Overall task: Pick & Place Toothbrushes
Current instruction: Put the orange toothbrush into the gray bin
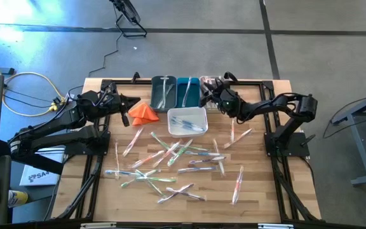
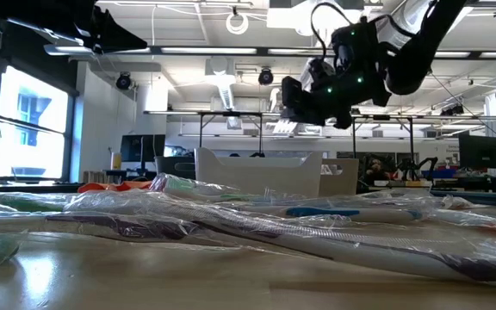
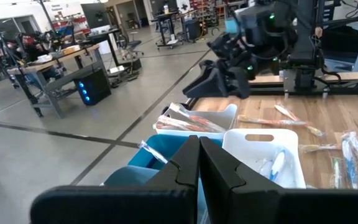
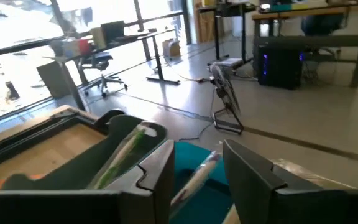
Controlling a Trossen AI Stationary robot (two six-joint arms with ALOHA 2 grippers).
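Several wrapped toothbrushes [image 1: 164,162] lie scattered on the wooden table [image 1: 259,197]. At the far edge stand a dark green bin [image 1: 163,92] and a teal bin [image 1: 187,91], each with toothbrushes in it. A white bin [image 1: 187,121] with blue-handled toothbrushes sits just in front of them. My right gripper [image 4: 197,171] hovers open just right of the teal bin [image 4: 194,162], and a wrapped toothbrush [image 4: 199,169] in that bin shows through the gap between its fingers. My left gripper [image 3: 199,163] waits shut at the far left, held level above the table and pointing toward the bins.
An orange folded cloth [image 1: 143,112] lies left of the white bin. Another white bin [image 3: 194,121], holding orange-handled toothbrushes, stands under my right arm at the far edge. A black frame borders the table. The near edge [image 1: 189,213] of the table is bare wood.
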